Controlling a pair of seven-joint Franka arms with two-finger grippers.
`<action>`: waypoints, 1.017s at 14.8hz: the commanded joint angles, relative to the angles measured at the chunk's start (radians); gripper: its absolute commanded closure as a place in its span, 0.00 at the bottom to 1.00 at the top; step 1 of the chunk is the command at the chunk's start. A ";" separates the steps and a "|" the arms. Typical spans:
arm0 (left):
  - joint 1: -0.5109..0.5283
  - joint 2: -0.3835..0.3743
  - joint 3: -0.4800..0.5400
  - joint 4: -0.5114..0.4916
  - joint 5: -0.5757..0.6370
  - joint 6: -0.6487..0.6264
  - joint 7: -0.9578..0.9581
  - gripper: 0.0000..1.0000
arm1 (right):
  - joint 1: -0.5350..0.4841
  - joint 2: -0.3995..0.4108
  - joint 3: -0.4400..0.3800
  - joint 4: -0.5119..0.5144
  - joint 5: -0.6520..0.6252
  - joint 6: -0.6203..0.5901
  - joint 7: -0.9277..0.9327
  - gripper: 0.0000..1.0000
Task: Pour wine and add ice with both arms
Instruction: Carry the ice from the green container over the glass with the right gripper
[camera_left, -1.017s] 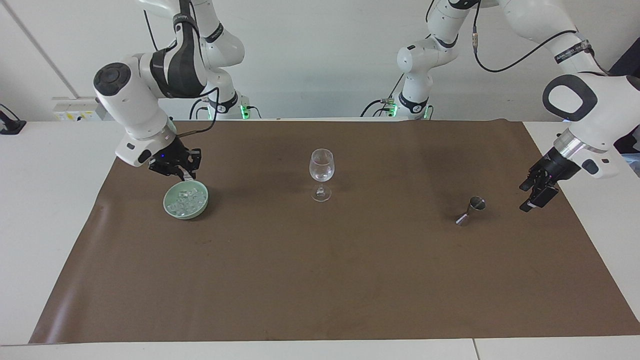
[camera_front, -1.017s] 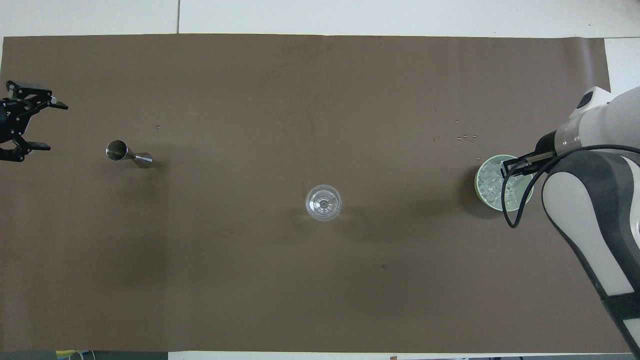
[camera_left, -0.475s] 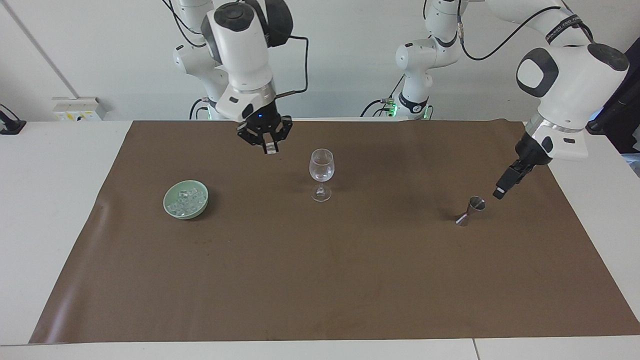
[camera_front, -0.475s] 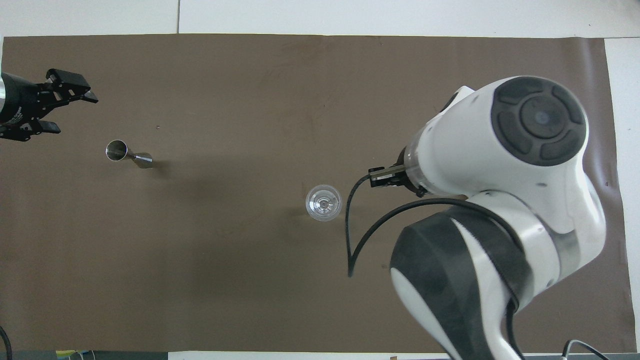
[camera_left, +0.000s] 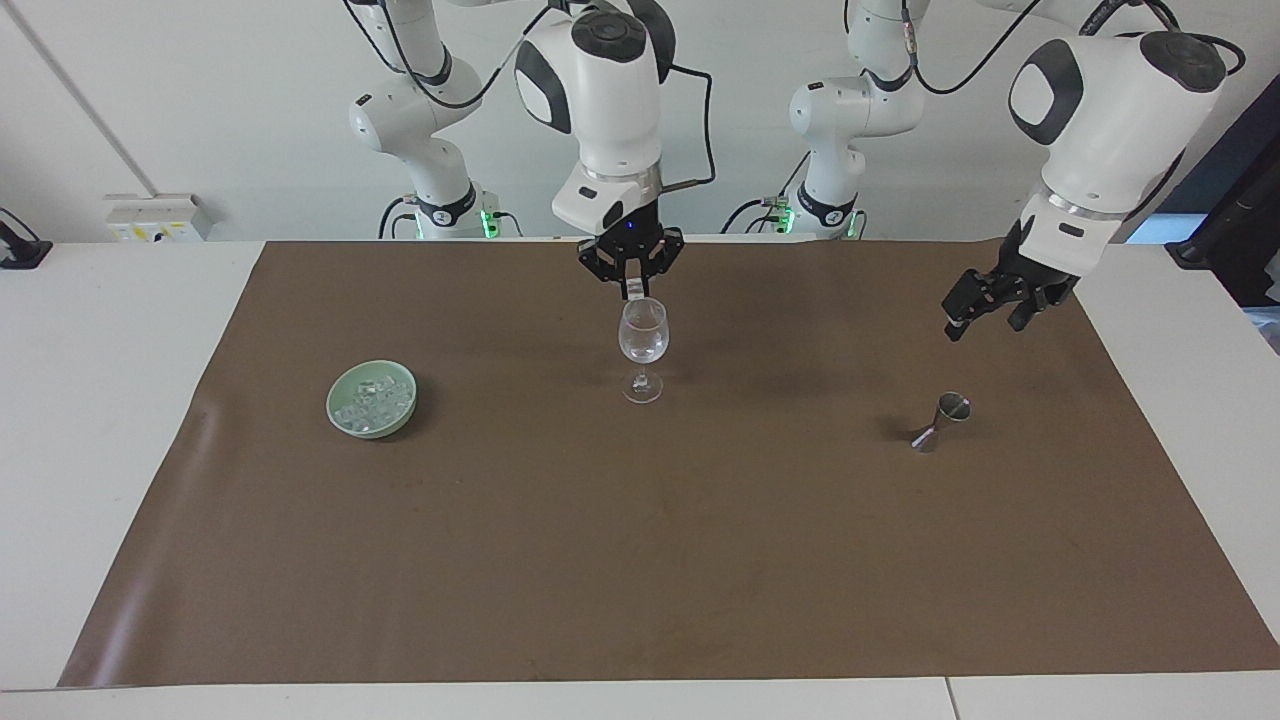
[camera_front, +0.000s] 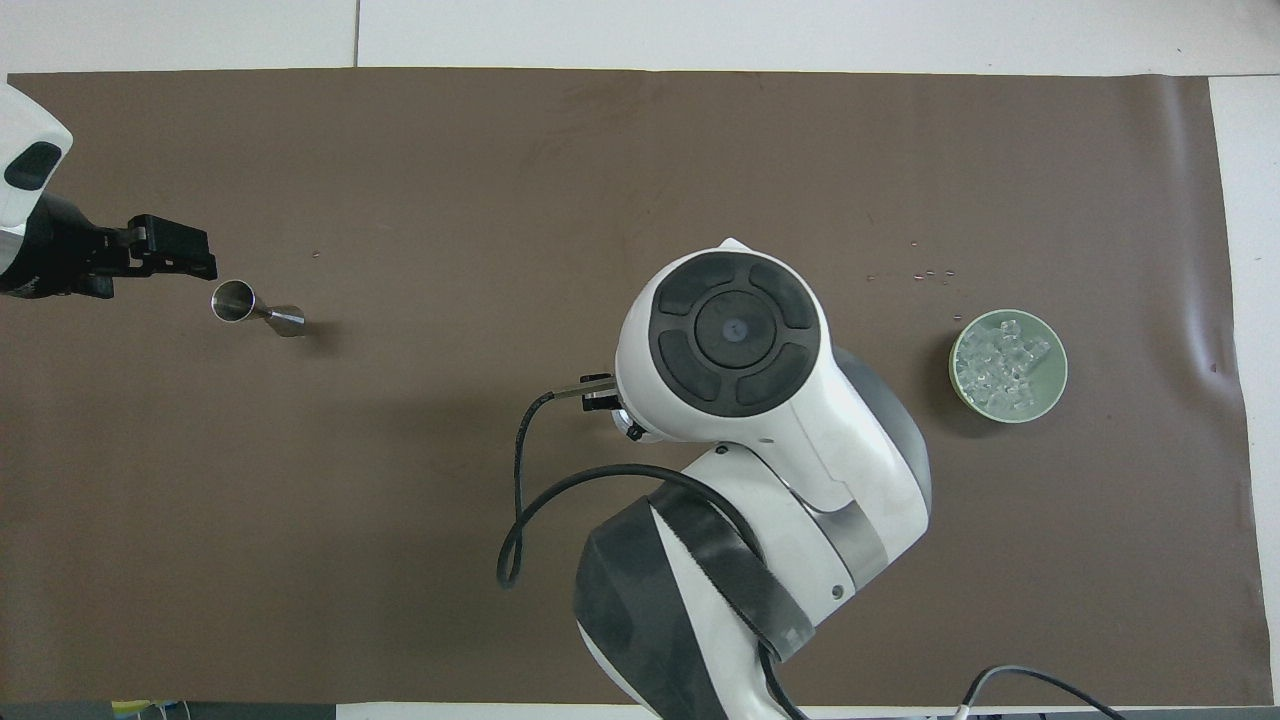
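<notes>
Facing view: I see the right tool (camera_left: 632, 291) directly above the wine glass (camera_left: 642, 348), pinching what I take for an ice cube. The left tool (camera_left: 985, 312) hangs over the jigger (camera_left: 941, 422), fingers spread. Overhead: glassy ice (camera_front: 1003, 365) heaped in its dish (camera_front: 1056, 384), toward the right arm's end of the surface (camera_front: 400, 560).

The right hand (camera_left: 632, 290) hangs right over the wine glass (camera_left: 642, 347), blocking the way in from above. Open bench (camera_left: 640, 560) lies between glass, ice dish (camera_left: 372, 399) and jigger (camera_left: 940, 422).
</notes>
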 joint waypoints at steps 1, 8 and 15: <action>-0.022 -0.029 0.029 0.019 0.021 -0.125 0.114 0.00 | 0.002 -0.018 -0.005 -0.045 0.016 0.028 0.015 0.95; -0.016 -0.014 0.030 0.145 0.001 -0.285 0.168 0.00 | 0.005 -0.046 -0.005 -0.120 0.016 0.105 0.030 0.95; -0.008 -0.034 0.030 0.100 0.007 -0.269 0.168 0.00 | 0.025 -0.046 -0.005 -0.122 0.016 0.117 0.062 0.82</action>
